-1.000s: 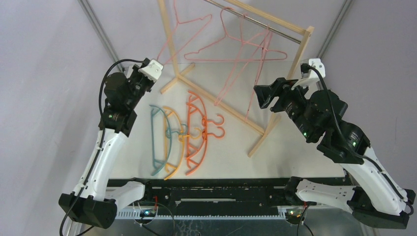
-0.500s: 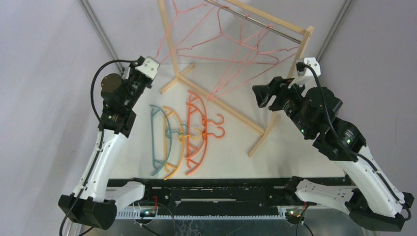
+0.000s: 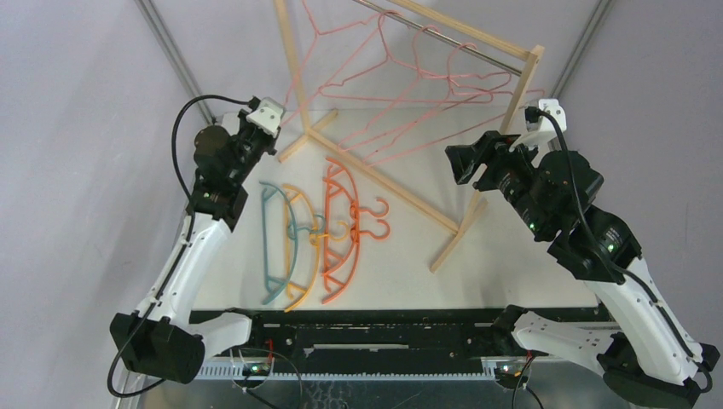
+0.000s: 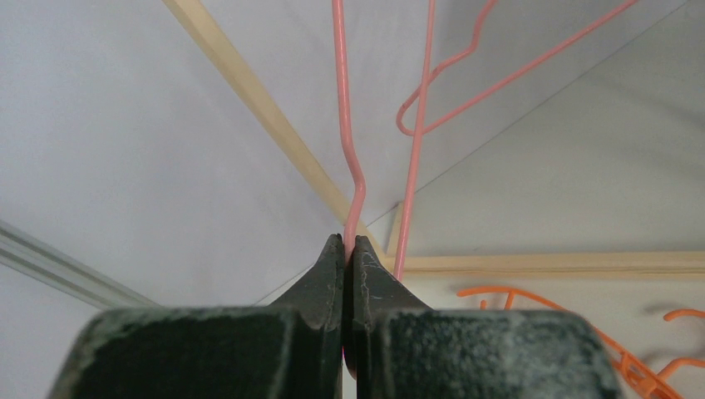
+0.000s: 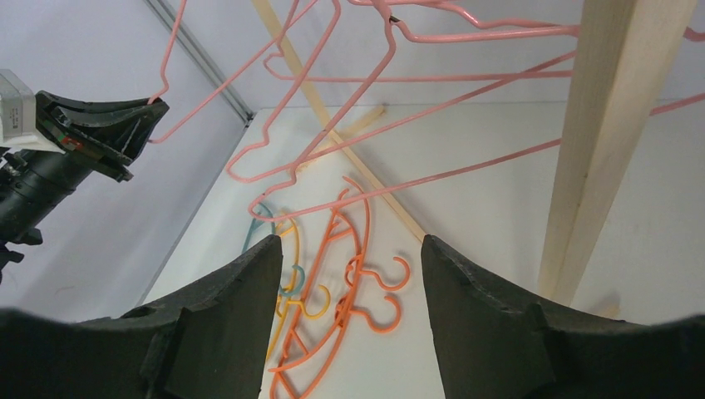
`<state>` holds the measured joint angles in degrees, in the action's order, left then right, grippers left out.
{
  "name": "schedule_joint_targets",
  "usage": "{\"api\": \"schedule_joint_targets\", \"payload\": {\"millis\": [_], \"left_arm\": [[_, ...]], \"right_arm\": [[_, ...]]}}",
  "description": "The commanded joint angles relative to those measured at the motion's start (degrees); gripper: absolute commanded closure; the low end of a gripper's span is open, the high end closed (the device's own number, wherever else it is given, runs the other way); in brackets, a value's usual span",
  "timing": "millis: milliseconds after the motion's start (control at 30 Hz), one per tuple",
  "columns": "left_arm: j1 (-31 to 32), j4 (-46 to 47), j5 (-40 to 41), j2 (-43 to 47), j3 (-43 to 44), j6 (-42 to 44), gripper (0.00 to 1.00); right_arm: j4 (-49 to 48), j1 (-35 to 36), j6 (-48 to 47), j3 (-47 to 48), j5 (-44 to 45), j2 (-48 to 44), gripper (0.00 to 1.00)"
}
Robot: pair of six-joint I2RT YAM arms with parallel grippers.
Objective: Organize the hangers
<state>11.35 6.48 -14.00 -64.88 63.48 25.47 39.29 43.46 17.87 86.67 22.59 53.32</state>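
Since the earlier frames the left gripper (image 4: 349, 249) has shifted a little to the right and up toward the wooden rack (image 3: 294, 64), and the pink wire hangers (image 3: 409, 94) on the rod have swung from hanging steeply downward to lying fanned out more flatly beneath the metal rod (image 3: 477, 49); the right arm has changed only slightly. The left gripper's fingers (image 4: 324, 283) are pressed together on the thin pink wire of one hanger (image 4: 342, 125), which rises from the fingertips with a small kink and runs up past a slanted wooden leg of the rack. In the right wrist view the same black fingers show at the left edge, clamped on the end of that pink wire. The right gripper (image 5: 349, 274) hangs beside the rack's right upright (image 5: 615, 141) with its fingers spread wide apart and nothing between them. On the white table (image 3: 401, 256) lie the plastic hangers, side by side between the two arms: a teal hanger (image 3: 271, 243) on the left, a yellow hanger (image 3: 300, 247) in the middle and orange hangers (image 3: 341, 230) on the right, the teal and yellow hooks overlapping near the middle of the group. The orange ones lie just beside the rack's lower wooden foot bar (image 3: 401, 200).
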Motion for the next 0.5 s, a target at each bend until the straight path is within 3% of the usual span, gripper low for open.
{"api": "schedule_joint_targets", "payload": {"millis": [0, 467], "left_arm": [[0.49, 6.76, -1.55, -0.48, 0.79, -3.05, 1.00], [3.12, 5.36, -6.17, -4.72, 2.91, -3.89, 1.00]], "right_arm": [[-0.70, -0.81, 1.22, -0.18, -1.40, -0.58, 0.30], [-0.44, -1.93, 1.38, -0.62, -2.31, -1.09, 0.30]]}}
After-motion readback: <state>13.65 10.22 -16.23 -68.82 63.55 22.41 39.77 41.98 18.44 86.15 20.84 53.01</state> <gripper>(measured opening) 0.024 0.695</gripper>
